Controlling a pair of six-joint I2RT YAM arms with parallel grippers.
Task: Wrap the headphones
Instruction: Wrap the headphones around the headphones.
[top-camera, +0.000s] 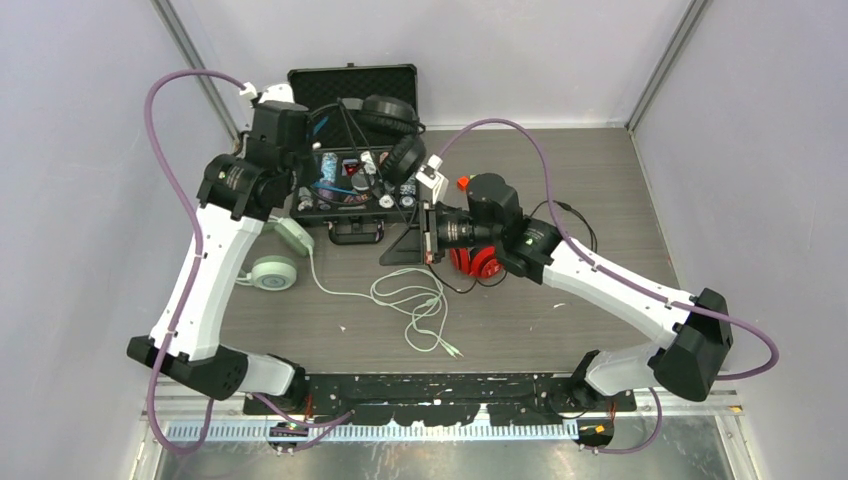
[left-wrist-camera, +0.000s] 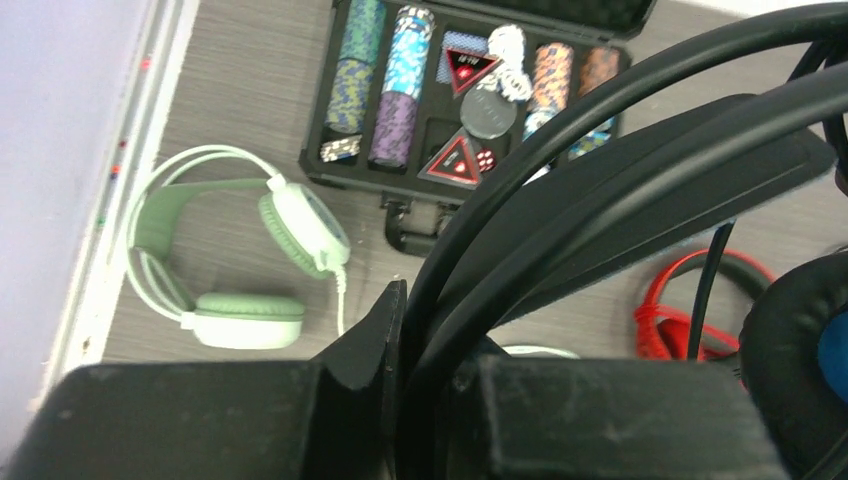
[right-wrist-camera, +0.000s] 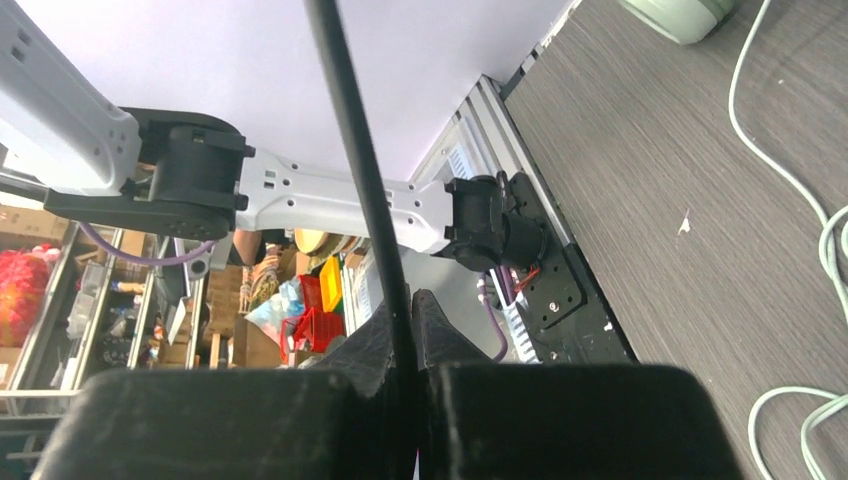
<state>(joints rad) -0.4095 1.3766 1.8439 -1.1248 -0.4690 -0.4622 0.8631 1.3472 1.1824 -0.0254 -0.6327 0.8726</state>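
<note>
Left pincer (left-wrist-camera: 430, 340) is clamped shut on the headband of the black over-ear headphones (top-camera: 392, 128), holding them in the air above the open black case of poker chips (top-camera: 352, 85), which sits at 12 o'clock on the bench (top-camera: 520, 330). In the left wrist view, one black ear cup with a blue inside (left-wrist-camera: 790, 370) hangs at 3 o'clock from the fingers.

Right pincer (right-wrist-camera: 408, 318) is near the middle of the bench, pointing toward 9 o'clock. It is pinched closed on a thin black cable (right-wrist-camera: 355, 150) that runs straight up from between its fingertips. I cannot tell which headset this cable belongs to.

The red over-ear headphones (top-camera: 476, 263) lie on the bench right under the right wrist. The pale mint-green and white headphones (top-camera: 275, 268) lie flat toward 9 o'clock on the bench, at 7 o'clock from the case. Their pale thin cable (top-camera: 410, 300) trails in loose loops toward the centre of the bench, and its end points to 4 o'clock.
</note>
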